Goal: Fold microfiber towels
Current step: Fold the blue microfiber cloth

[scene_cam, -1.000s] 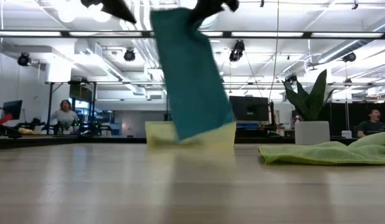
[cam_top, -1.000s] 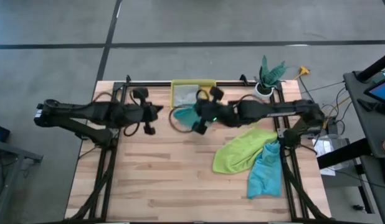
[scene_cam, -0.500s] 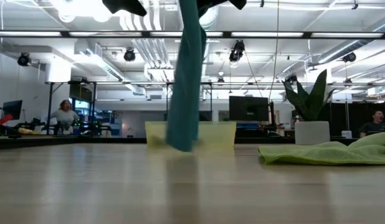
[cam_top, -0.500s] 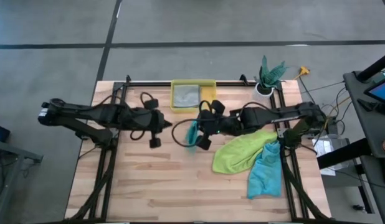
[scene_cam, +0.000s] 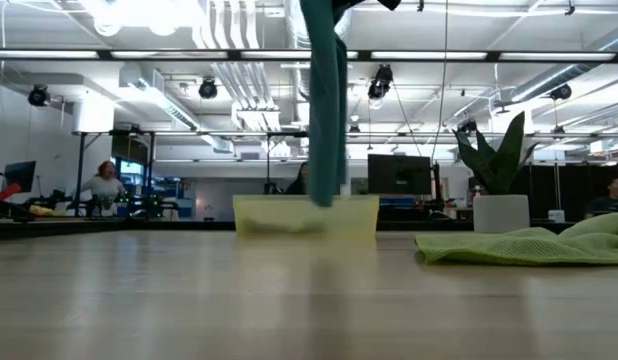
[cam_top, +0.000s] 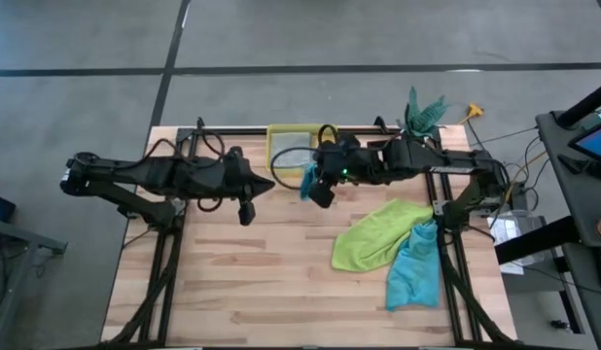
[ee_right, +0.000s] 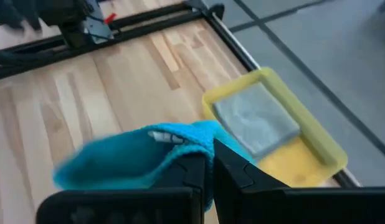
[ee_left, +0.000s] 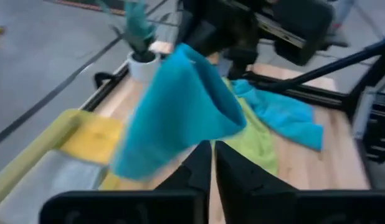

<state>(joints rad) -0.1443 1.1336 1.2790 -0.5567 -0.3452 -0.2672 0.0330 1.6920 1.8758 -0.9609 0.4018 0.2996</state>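
Four towels in all. One teal towel [cam_top: 308, 181] hanging folded and clear of the table [cam_top: 262, 282], pinched in the right gripper [cam_top: 318, 183], whose fingers are clamped tight on its upper edge, above the table's far edge just in front of the yellow bin [cam_top: 281, 137]. In the low view the same teal towel [scene_cam: 324, 100] drooping straight down as a narrow strip before the bin [scene_cam: 306, 215]. A second teal towel [cam_top: 414, 269] lying crumpled near the table's right edge, partly overlapped by one lime green towel [cam_top: 376, 236] spread beside it, toward the middle. One light grey towel [ee_right: 255, 118] lying folded inside the bin [ee_right: 317, 146], at the middle of the far edge.

Left gripper [cam_top: 269, 183] empty, fingers pressed together on nothing, hovering near the far edge just left of the hanging towel; in the left wrist view the teal towel [ee_left: 180, 115] right ahead of the fingertips [ee_left: 204, 155], not touching them.

One potted plant [cam_top: 418, 119] at the far right corner.
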